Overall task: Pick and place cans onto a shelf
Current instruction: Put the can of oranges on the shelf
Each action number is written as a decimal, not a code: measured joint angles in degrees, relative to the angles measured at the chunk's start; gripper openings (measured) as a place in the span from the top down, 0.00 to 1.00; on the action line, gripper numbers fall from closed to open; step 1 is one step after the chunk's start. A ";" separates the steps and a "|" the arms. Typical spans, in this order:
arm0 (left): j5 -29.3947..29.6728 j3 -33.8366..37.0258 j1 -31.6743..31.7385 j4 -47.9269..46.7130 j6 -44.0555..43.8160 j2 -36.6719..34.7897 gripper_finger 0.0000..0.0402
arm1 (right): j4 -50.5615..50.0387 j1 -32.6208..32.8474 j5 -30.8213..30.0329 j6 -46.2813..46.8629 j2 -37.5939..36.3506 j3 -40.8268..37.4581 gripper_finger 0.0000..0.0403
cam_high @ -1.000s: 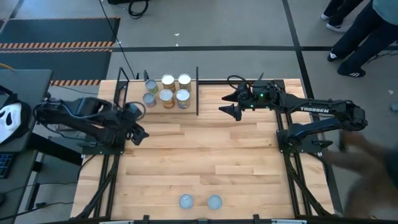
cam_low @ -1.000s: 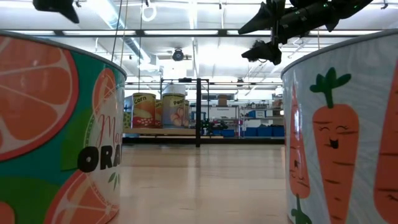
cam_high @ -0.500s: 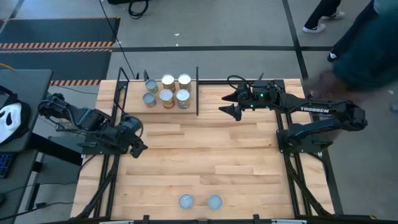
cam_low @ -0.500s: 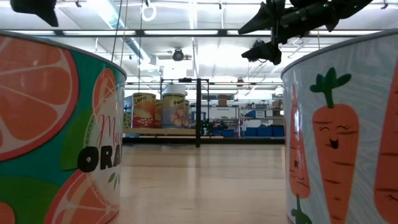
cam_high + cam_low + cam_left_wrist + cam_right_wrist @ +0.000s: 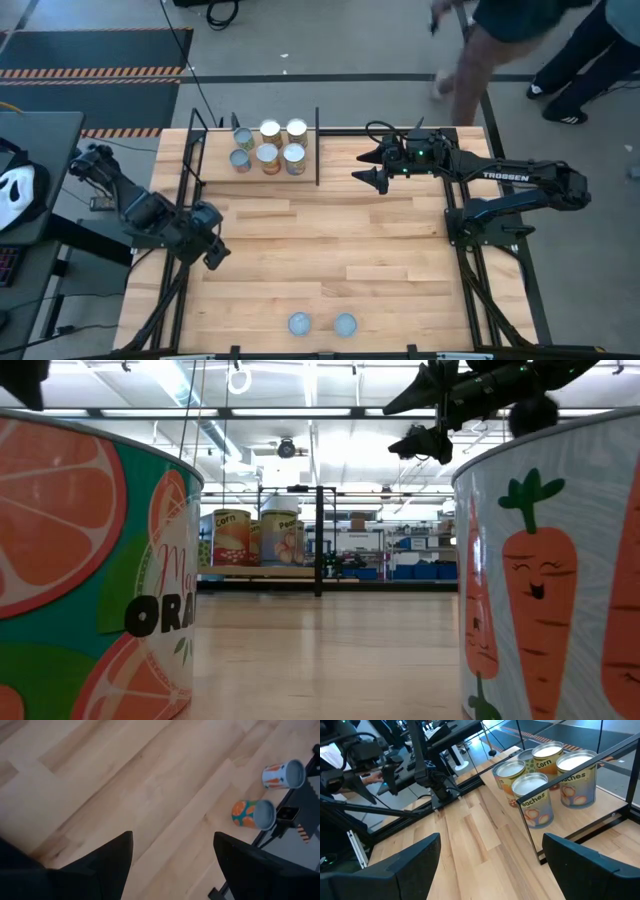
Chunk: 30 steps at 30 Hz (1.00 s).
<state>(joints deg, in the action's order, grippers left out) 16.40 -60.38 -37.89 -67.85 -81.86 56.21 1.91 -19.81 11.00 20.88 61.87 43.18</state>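
At the near edge of the table (image 5: 320, 250) sit two loose cans, the orange-print can (image 5: 299, 323) and the carrot-print can (image 5: 345, 323), side by side and just apart, upright. Both are well away from either gripper. The left gripper (image 5: 213, 253) hangs over the table's left side with its jaws spread and nothing between them; in its own wrist view those two cans show out ahead of its fingers (image 5: 107, 865), past bare wood. Farther back, the right gripper (image 5: 366, 172) hovers above the table, fingers wide apart and empty too, pointing toward the shelf (image 5: 212, 168). The shelf is just beyond its tips, with one black post (image 5: 318, 145) between it and the tins. On the shelf board stand six cans (image 5: 268, 146) in a tight cluster, upright, touching or nearly so, labels reading Corn and Peaches. Beyond the table's far edge, a person (image 5: 480, 50) is on the floor behind the right arm
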 joint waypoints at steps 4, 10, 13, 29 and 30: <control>0.80 0.55 -3.53 0.08 -3.60 0.02 0.30 | 0.07 0.00 0.02 0.00 0.00 0.00 0.11; 2.67 0.55 -8.12 0.12 -7.54 0.04 0.30 | 0.17 0.02 0.00 0.00 0.00 0.00 0.11; 2.76 0.55 -10.80 0.39 -10.73 0.17 0.30 | 0.17 0.00 0.00 0.00 0.00 0.00 0.11; 3.10 0.55 -22.49 2.68 -10.97 12.61 0.30 | 0.17 0.02 0.02 -0.02 0.00 0.00 0.11; 3.09 0.55 -22.85 3.55 -10.57 13.28 0.30 | 0.17 0.02 0.01 0.00 0.00 0.00 0.11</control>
<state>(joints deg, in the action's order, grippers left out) 19.49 -59.83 -60.74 -64.29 -92.42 69.49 2.09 -19.79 11.02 20.88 61.87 43.18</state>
